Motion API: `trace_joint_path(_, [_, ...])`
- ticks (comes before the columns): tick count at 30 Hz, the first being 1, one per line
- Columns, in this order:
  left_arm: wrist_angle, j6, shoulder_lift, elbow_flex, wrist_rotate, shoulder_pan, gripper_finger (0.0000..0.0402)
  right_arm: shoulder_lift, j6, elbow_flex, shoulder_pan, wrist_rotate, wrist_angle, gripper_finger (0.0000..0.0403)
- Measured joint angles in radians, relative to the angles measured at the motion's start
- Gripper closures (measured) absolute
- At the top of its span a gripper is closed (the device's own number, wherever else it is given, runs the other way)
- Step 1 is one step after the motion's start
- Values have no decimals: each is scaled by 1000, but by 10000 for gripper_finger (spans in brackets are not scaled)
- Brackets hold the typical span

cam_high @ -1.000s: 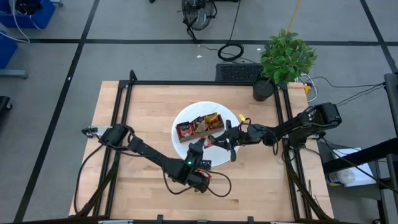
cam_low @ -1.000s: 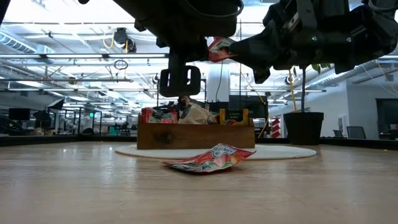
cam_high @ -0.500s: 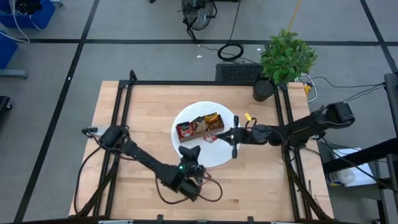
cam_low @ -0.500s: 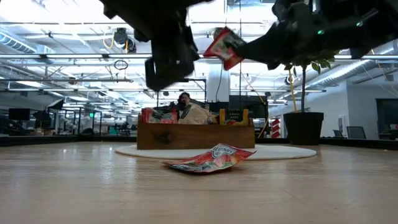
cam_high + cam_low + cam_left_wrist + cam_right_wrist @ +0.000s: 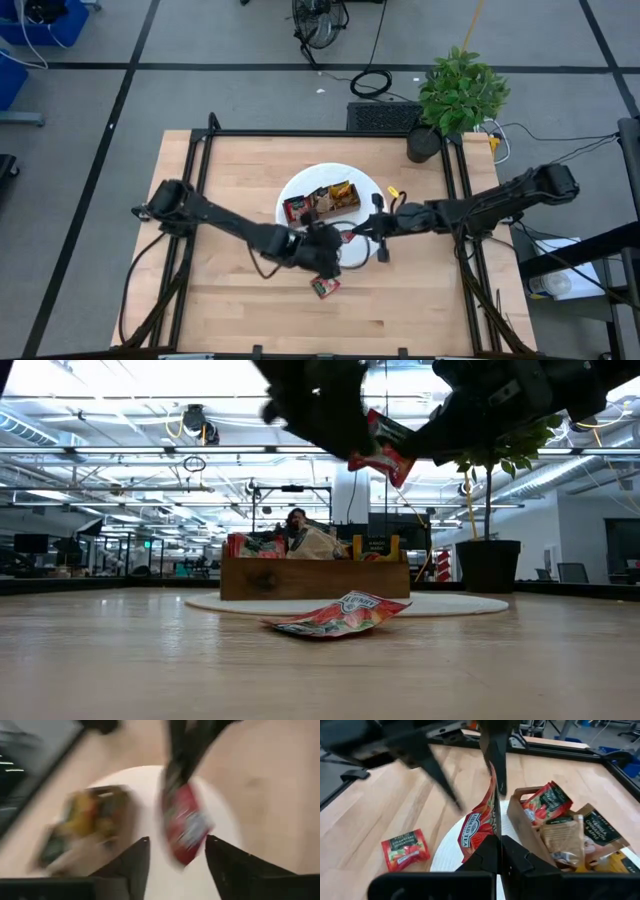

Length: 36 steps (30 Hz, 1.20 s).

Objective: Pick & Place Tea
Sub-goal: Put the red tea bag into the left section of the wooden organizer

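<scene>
Right gripper [image 5: 496, 847] pinched shut on red sachet [image 5: 481, 827], held in air over plate [image 5: 445, 855] edge, just short of tray [image 5: 520, 822].
Tray holds more sachets [image 5: 572, 832].
Left gripper [image 5: 172, 857] close opposite, fingers [image 5: 225, 865] spread apart, sachet hanging between them, not gripped.
Second red sachet [image 5: 323, 287] flat on table [image 5: 230, 170], below left gripper, off plate.
Bare wood all round it.
</scene>
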Motion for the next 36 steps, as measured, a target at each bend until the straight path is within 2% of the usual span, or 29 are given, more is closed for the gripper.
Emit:
trace_joint_path(3, [100, 66, 0, 0, 158, 43, 184, 13, -2, 1, 11, 1, 1, 403])
trace_joint_path(6, [134, 80, 0, 0, 216, 73, 169, 23, -2, 1, 28, 3, 1, 403])
trace_joint_path(13, [151, 140, -8, 0, 220, 89, 165, 31, -8, 1, 58, 7, -6, 403])
trace_joint_path(17, [137, 140, -44, -1, 218, 90, 165, 31, -20, 1, 77, 78, -10, 403])
trace_joint_path(22, [109, 133, -86, -1, 222, 84, 165, 31, -20, 1, 80, 80, -15, 403])
trace_joint_path(28, [42, 49, -72, -1, 344, 94, 165, 31, -21, 1, 80, 80, 8, 403])
trace_joint_path(36, [95, 55, -69, -1, 320, 95, 165, 31, -19, 1, 80, 78, 15, 403])
